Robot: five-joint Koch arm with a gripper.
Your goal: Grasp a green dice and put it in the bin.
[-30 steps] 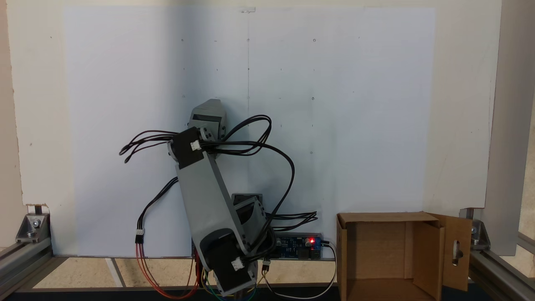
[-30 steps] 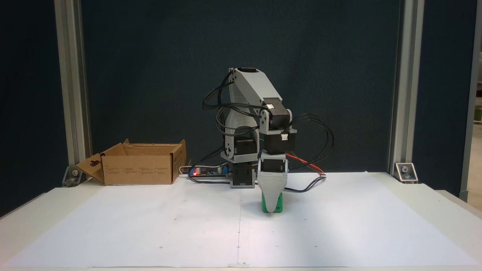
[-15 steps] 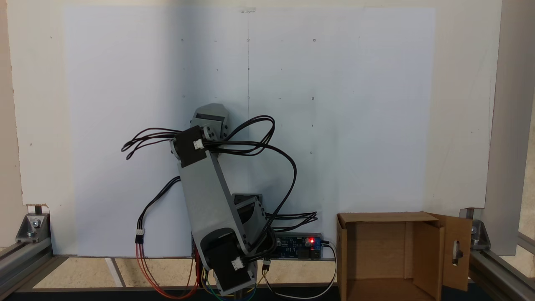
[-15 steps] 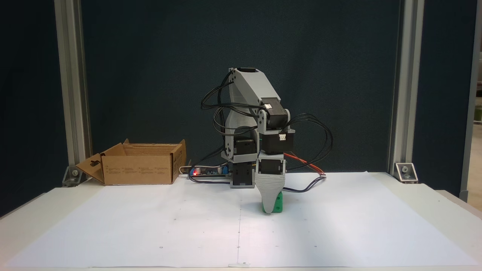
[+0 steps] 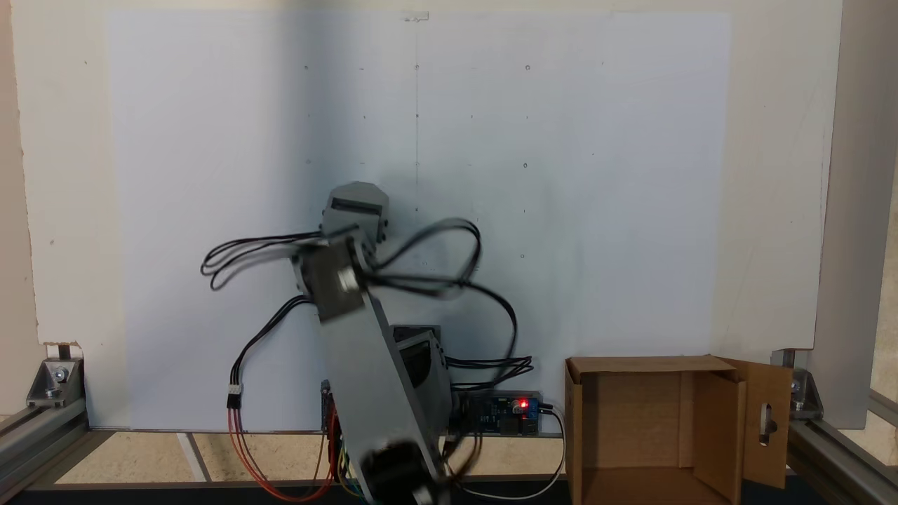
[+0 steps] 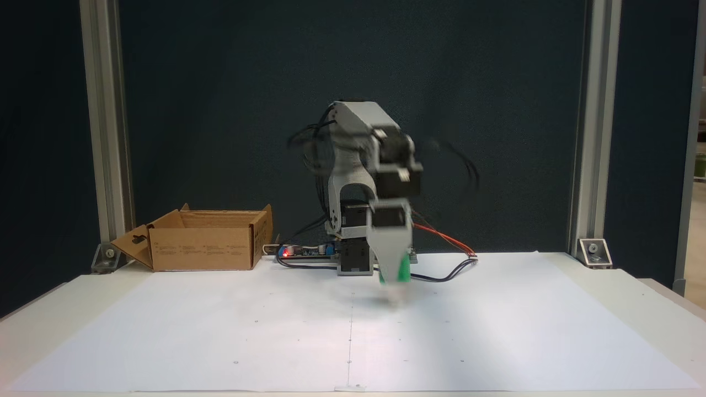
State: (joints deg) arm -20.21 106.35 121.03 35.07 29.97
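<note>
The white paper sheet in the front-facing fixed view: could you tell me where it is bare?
The white paper sheet is bare between the cardboard box and the gripper, and right of it. Cables crowd the arm's base.

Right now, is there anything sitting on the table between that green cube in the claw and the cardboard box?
In a fixed view, only bare white paper lies between the green dice, held in the gripper, and the bin.
</note>
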